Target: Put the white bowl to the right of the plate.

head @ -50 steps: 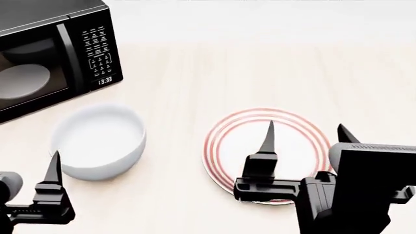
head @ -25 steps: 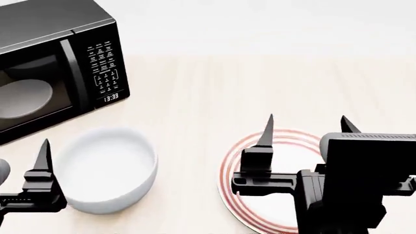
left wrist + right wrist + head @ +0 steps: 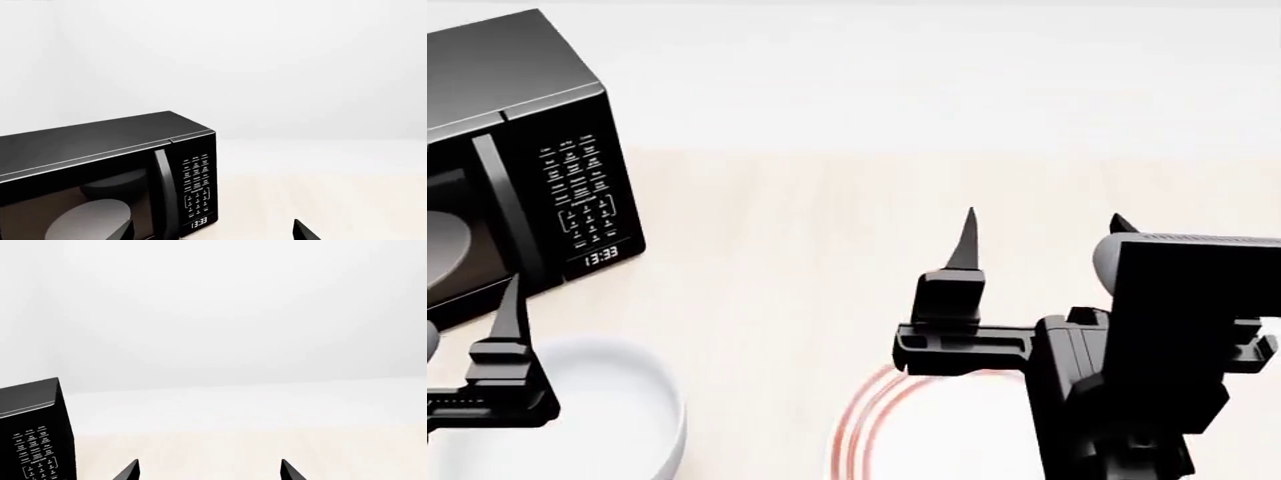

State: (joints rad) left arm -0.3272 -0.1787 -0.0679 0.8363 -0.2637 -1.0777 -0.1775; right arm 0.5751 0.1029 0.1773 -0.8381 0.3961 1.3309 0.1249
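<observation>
**Ana:** Pale wood-grain table (image 3: 827, 230) under a blank white backdrop, smooth and matte. Where does the bowl sit from the microwave?

**Ben:** Just in front of the boxy black microwave (image 3: 521, 170) with the glossy door, the plain, deep, glossy white bowl (image 3: 627, 420) lies at the head view's lower edge, partly cut off. It is round, so no long axis to line up on; any point on the rim serves.

**Ana:** And the plate?

**Ben:** The shallow round white plate with thin red-orange rings (image 3: 874, 430) lies well to the right of the microwave, its near part hidden by the arm.

**Ana:** Which arm is nearer the bowl?

**Ben:** The left gripper (image 3: 481, 385), I judge. One tapered black finger stands over the bowl's left rim; the other is out of the head view. In its wrist view two tips (image 3: 303, 232) show well apart, so its fingers are spread wide with nothing between them.

**Ana:** The right one?

**Ben:** The right gripper (image 3: 1041, 240) hangs above the plate, fingers wide, holding nothing. The bowl lies below and slightly right of the left fingers.
</observation>
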